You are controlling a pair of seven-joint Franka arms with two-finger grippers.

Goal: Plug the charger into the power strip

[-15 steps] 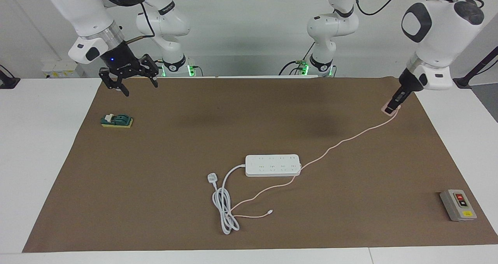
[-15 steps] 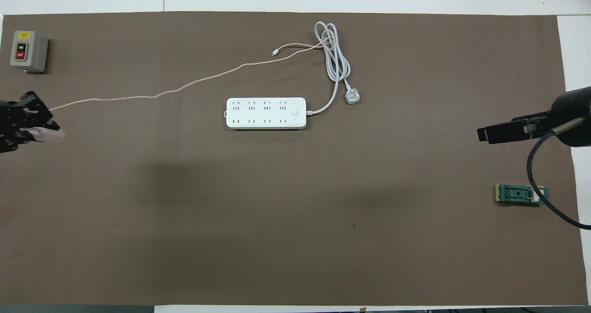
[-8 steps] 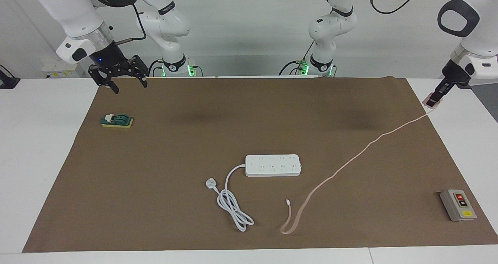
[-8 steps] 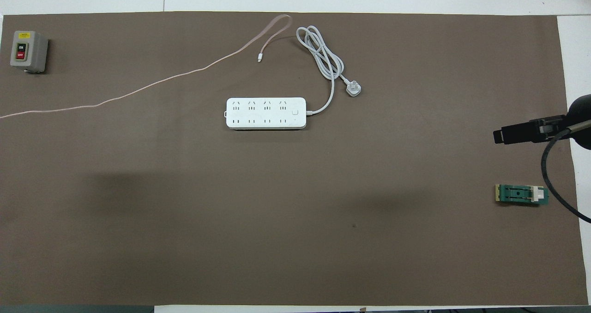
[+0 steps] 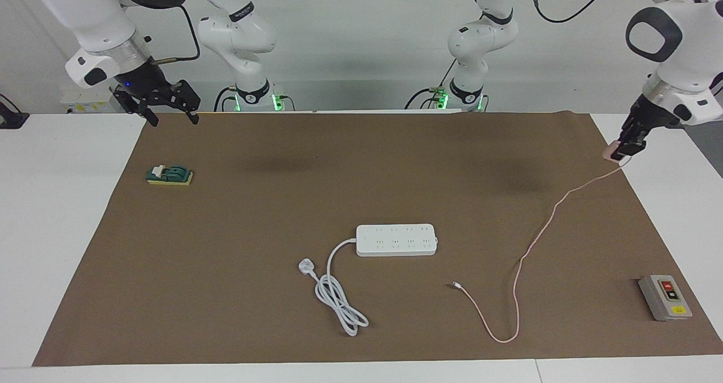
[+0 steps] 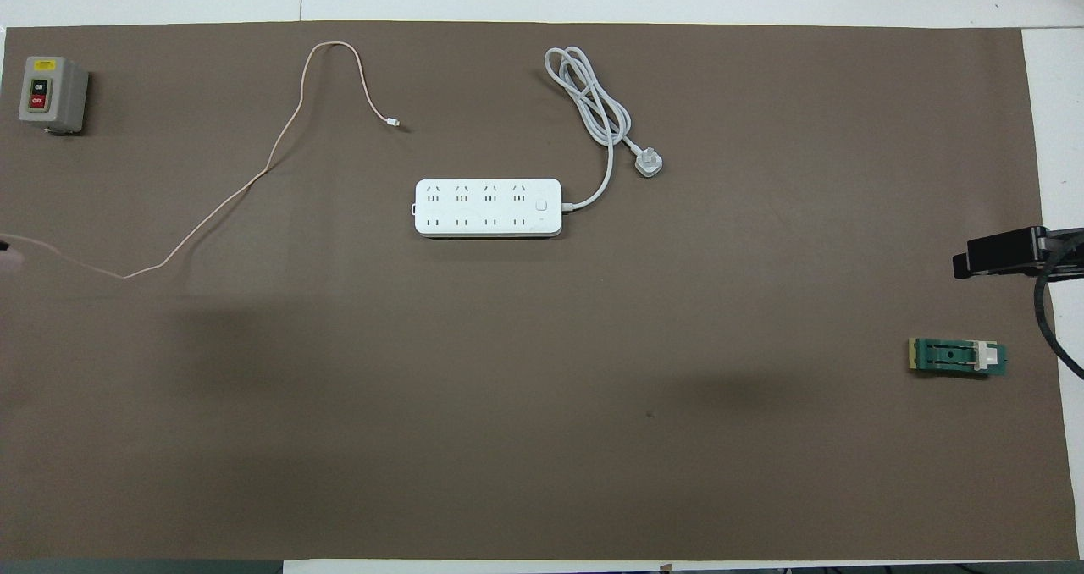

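On your brown-matted worktop (image 5: 226,230), the left claw (image 5: 620,148) grips the pale pink cube charger (image 5: 611,153) aloft over the mat's edge; its trailing cable could snag approaching the flat white power strip (image 5: 396,240). Right claw (image 5: 165,113) waits, spread open.

Brown mat (image 5: 226,230) — power strip (image 5: 396,240), grey box (image 5: 665,297).

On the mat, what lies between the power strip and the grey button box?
In the overhead view, only the charger's pink cable lies between the power strip and the grey button box; the rest is bare mat.
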